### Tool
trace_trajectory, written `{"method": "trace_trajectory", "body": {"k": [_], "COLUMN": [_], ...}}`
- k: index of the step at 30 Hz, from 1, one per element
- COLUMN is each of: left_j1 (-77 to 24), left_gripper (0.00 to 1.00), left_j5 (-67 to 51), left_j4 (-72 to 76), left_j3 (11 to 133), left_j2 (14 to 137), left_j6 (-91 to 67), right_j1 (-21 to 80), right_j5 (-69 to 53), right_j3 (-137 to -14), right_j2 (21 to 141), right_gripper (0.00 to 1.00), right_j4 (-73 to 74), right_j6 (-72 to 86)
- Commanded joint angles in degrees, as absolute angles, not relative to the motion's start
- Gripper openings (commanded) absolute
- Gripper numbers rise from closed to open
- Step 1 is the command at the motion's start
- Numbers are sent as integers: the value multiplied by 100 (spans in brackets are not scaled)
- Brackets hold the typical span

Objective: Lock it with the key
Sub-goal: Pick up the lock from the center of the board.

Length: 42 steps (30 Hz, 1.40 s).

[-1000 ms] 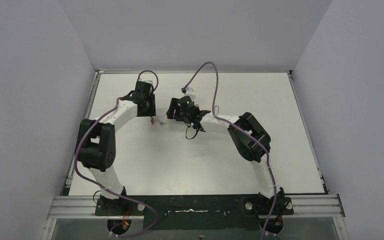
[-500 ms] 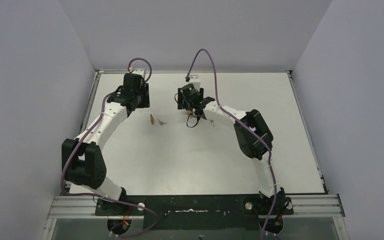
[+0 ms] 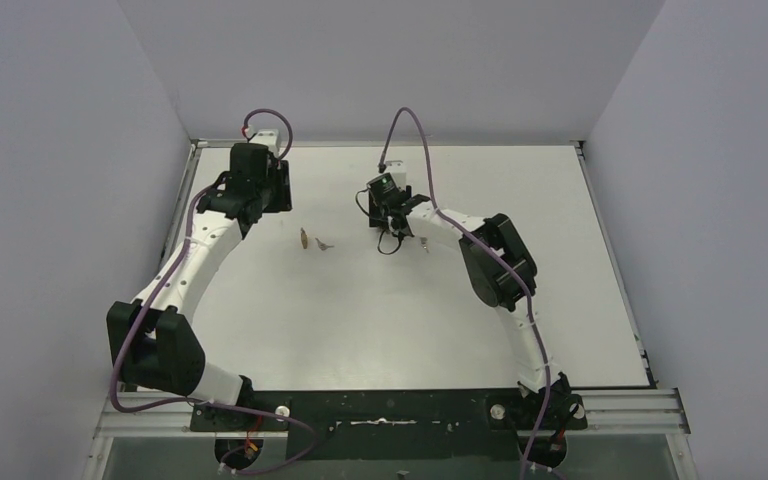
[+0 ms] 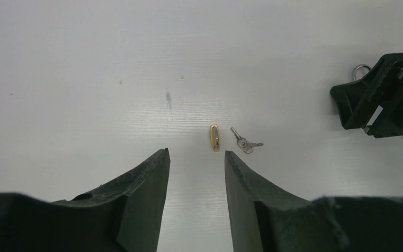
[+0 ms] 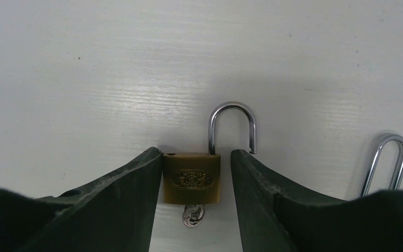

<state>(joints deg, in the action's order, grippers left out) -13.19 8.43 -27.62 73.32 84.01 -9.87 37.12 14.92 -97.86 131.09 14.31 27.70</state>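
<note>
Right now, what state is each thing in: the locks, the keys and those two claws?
Padlock with key: shackle open, key in the keyhole.
Other padlock: on its edge; locked or not, cannot tell.
Loose keys: lying beside it, in no lock.
Spare shackle: body hidden, cannot tell.
Left gripper: open, empty.
Right gripper: open, straddling the padlock with key.

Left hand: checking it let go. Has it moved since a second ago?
Yes. The left hand rose, away from the small padlock.
</note>
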Motion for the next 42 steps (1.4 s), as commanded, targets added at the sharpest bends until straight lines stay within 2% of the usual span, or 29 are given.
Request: {"method": "trace_trajectory", "body": {"k": [1, 9, 17, 24, 27, 30, 35, 38, 42], "left_j1": [-1216, -1160, -1158, -1120, -1075, -1061, -1029, -752, -493], "left_gripper": [41, 41, 41, 41, 40, 41, 45, 47, 52], "left_j5": [542, 419, 403, 320, 104, -586, -2511, -4277, -6098], "left_j4": [-2694, -2715, -2747, -2712, -2631, -2280, -1843, -1759, -531], "left_j3": [7653, 7673, 7683, 7658, 7635, 7491, 7122, 7003, 6467], "left_j2": [8250, 8246, 8191, 8040, 7945, 7692, 7121, 6886, 6497], "left_j6": [-1032, -1079, -1048, -878, -792, -595, 212, 599, 132], "right_j1": [3680, 3829, 3898, 3884, 3724, 3528, 3345, 3314, 3296], "right_j5": [1439, 1470, 1220, -332, -1569, -2707, -4097, -4671, -5424], "right_j3": [-10014, -9888, -9584, -8752, -8301, -8065, -7554, -7407, -7393], "right_j2": [13197, 13118, 12841, 11830, 11140, 10585, 9621, 9044, 8502], "right_gripper": [49, 44, 28, 20, 19, 19, 20, 21, 22], "right_j4": [1411, 1478, 1476, 831, 554, 559, 193, 112, 103], "right_j6": [2833, 2753, 2857, 1839, 1728, 1841, 2379, 2527, 2861]}}
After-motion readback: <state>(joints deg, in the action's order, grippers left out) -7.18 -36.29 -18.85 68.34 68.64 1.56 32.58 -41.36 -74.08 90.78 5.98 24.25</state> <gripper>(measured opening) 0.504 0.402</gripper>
